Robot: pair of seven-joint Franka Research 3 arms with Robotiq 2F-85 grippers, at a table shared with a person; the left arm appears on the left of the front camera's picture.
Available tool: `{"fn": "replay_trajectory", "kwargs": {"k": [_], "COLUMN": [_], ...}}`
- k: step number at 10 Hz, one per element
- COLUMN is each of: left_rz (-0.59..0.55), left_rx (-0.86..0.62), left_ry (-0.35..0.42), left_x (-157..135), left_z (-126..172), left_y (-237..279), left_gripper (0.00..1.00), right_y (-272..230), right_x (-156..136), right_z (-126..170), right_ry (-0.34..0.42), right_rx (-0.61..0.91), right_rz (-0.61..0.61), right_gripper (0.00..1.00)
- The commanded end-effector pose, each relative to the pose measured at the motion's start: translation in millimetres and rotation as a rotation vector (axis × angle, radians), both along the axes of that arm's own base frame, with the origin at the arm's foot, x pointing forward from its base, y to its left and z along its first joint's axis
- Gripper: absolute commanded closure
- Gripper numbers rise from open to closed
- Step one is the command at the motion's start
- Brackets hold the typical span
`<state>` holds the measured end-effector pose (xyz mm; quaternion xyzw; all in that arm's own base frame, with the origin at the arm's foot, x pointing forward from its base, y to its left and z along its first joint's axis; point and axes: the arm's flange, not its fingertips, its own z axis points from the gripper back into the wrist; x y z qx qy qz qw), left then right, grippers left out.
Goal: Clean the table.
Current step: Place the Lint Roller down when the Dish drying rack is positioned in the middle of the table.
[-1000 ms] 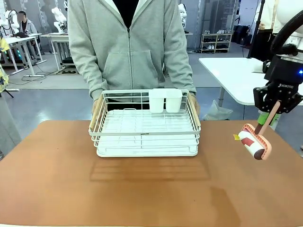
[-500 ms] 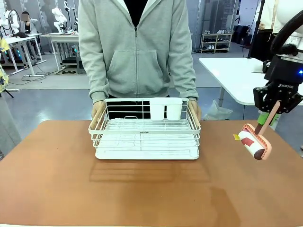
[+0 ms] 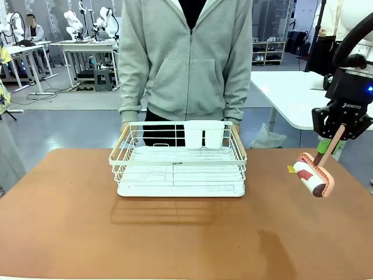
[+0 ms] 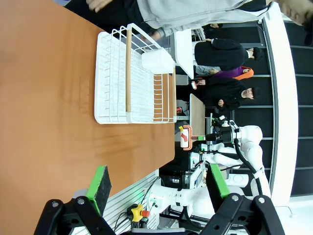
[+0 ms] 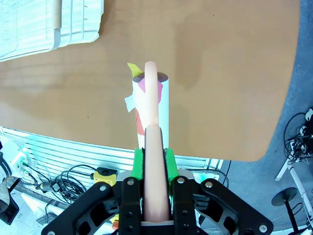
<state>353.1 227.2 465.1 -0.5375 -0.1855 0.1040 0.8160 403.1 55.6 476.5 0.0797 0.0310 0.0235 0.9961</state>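
your right gripper is clamping the pink handle of a lint roller with a white sticky drum, hanging above the right side of the matte reddish-brown table. your left gripper is standing wide, holding nothing. i judge the roller could swivel in the grip on touchdown. the white wire dish rack, the person's hands just behind it, is covering the middle.

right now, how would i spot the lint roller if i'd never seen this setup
Start at the reddish-brown table and go to the robot's right side, past the white wire rack. There the right gripper is shut on a pinkish handle, and the lint roller hangs from it above the tabletop. It is a white roll in a pink frame with a yellow tab, unlike the all-white rack.
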Motion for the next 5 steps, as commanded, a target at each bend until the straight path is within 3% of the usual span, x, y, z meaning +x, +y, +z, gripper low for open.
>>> {"fn": "replay_trajectory", "kwargs": {"k": [1, 5], "left_rz": [-0.001, -0.001], "left_rx": [-0.006, -0.006], "left_ry": [-0.015, -0.015], "left_x": [-1.5, -1.5], "left_z": [1.6, 1.6], "left_y": [1.8, 1.8], "left_gripper": [0.0, 0.0], "right_y": [0.9, 0.9], "right_x": [2.0, 2.0], "right_z": [4.2, 4.2], "right_ry": [0.009, 0.009], "right_rx": [-0.001, -0.001], "right_rz": [0.004, 0.004], "right_gripper": [0.79, 0.79]}}
